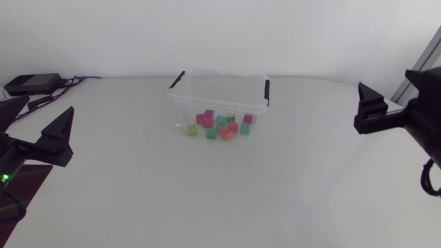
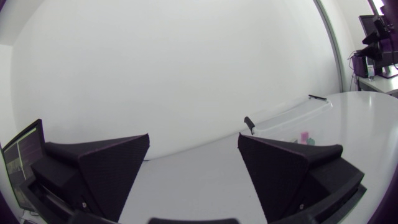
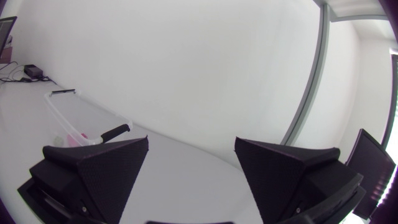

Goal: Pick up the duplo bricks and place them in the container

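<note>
Tabletop [image 1: 207,196]: duplo bricks [image 1: 222,126] inside clear container [image 1: 219,77]

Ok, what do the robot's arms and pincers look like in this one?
The left pincer and right pincer look alike: matte black, each with two broad wedge-shaped fingers tapering to points. A small green light glows on the dark left arm, and a black cable loops below the right arm.

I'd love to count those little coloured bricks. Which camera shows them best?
The head view: the bricks show from above as a colourful cluster at the clear container. The left wrist view catches only a pink and a pale one far off; the right wrist view shows just a pink hint.
</note>
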